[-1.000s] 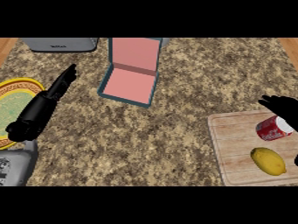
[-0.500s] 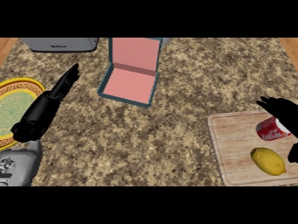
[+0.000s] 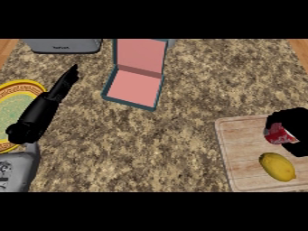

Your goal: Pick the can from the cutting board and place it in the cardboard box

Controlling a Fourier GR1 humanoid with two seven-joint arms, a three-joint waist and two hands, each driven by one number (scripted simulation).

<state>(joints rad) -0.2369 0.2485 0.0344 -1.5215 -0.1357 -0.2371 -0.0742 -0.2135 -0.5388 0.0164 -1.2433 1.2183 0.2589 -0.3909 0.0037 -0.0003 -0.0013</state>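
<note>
We have the black right hand [image 3: 301, 129] curled round the red metal can [image 3: 277, 135] on the pale wooden cutting board [image 3: 240, 153]; lift and transfer to the open pink-lined box [image 3: 135, 88] pending.

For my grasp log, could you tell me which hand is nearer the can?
Right: the right hand curls round the can; the left hand lies far away, beside the plate.

can [image 3: 277, 135]: half hidden under right hand [image 3: 305, 128] | plate [image 3: 3, 113]: cut by left edge | cutting board [image 3: 244, 151]: cut by right edge
</note>
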